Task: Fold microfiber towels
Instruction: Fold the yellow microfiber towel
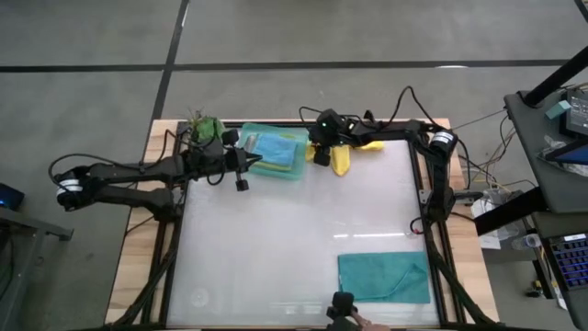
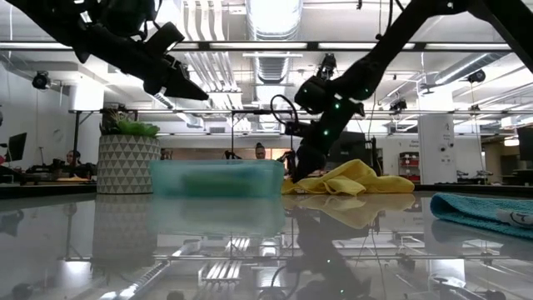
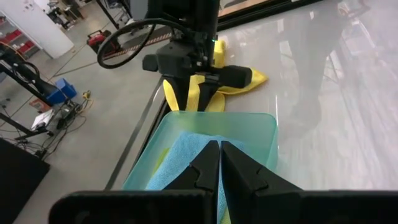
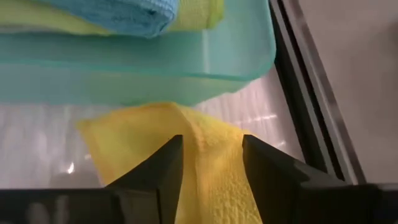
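The right gripper point(image 4: 208, 171), jaws parted astride the yellow towel point(image 1: 343, 158) at twelve o'clock on the table beside the tray point(image 1: 296, 172), looks to have soft, light, floppy cloth, best pinched at a corner

Tabletop bystanders: a tray and a plant

A translucent mint-green plastic tray point(image 1: 296, 171) sits at the far edge of the glossy white tabletop point(image 1: 276, 248). Just beside it, at the far left corner, stands a small green potted plant point(image 1: 204, 126) in a white pot patterned with grey triangles.
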You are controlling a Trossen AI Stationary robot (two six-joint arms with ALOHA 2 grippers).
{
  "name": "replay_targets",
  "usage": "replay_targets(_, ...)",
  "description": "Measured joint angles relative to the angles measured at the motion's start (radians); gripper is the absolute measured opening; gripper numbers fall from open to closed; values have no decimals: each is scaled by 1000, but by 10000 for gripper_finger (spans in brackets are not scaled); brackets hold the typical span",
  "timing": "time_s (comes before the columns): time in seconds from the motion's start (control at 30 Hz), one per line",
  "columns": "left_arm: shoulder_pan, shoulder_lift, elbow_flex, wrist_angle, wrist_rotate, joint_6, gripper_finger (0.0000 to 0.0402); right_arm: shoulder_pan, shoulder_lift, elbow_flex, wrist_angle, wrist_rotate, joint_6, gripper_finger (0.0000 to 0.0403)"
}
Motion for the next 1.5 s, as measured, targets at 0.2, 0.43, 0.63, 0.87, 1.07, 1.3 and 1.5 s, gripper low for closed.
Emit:
replay_targets(0.2,0,-2,-1,6,0,0,2,-4,1,-59,120,0,56,131)
replay_targets(0.43,0,-3,-2,31,0,0,2,-4,10,-124,285,55,105,51)
replay_targets(0.63,0,4,-3,35,1,-17,2,3,-44,-121,214,175,104,9)
replay_targets(0.87,-11,34,-5,231,18,-53,2,50,-256,-97,-1,260,169,8)
replay_targets(1.07,-75,111,-4,431,63,-52,17,163,-465,-100,-106,297,220,8)
replay_targets(1.3,-210,212,-2,612,10,-51,92,364,-585,-100,-96,311,364,8)
replay_targets(1.5,-328,320,0,804,-42,-43,163,540,-561,-102,-17,412,439,8)
